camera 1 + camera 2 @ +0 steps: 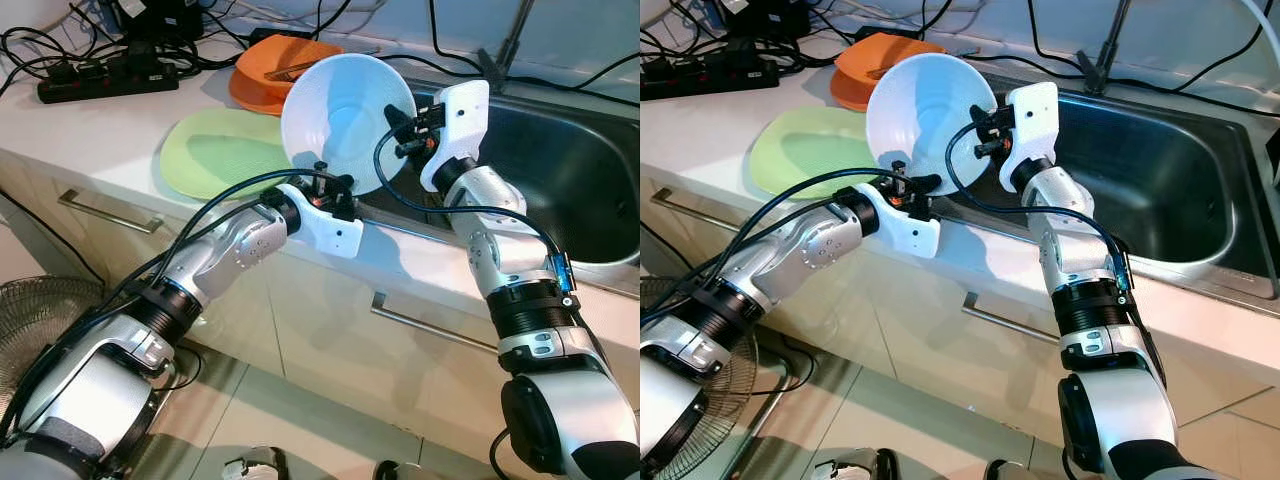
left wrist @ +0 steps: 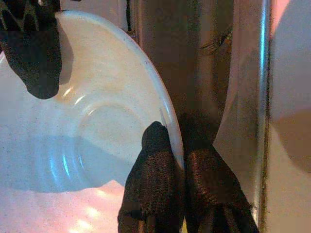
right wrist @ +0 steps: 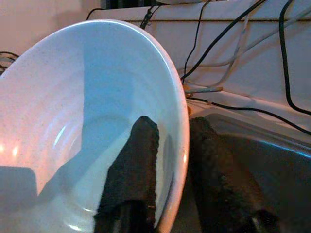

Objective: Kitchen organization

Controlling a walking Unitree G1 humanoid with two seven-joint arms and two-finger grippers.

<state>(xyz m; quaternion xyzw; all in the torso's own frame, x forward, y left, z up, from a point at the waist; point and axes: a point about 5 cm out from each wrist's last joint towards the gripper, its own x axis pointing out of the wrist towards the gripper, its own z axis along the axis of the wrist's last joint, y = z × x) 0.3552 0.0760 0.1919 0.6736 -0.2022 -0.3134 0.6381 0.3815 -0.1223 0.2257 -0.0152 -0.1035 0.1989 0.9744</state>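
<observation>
A white bowl [image 1: 345, 115] is held tilted on edge above the counter, beside the sink [image 1: 560, 170], its hollow facing me. My left gripper [image 1: 335, 185] is shut on the bowl's lower rim. The left wrist view shows one finger inside the bowl [image 2: 87, 131] and one behind the rim. My right gripper [image 1: 395, 125] is shut on the bowl's right rim. In the right wrist view its fingers [image 3: 131, 165] straddle the edge of the bowl [image 3: 73, 121].
A light green plate [image 1: 215, 150] lies flat on the white counter, left of the bowl. An orange dish [image 1: 270, 70] sits behind it. A power strip [image 1: 100, 80] with cables runs along the back. Drawer handles [image 1: 105, 212] line the cabinet front. A fan [image 1: 40, 310] stands on the floor at the left.
</observation>
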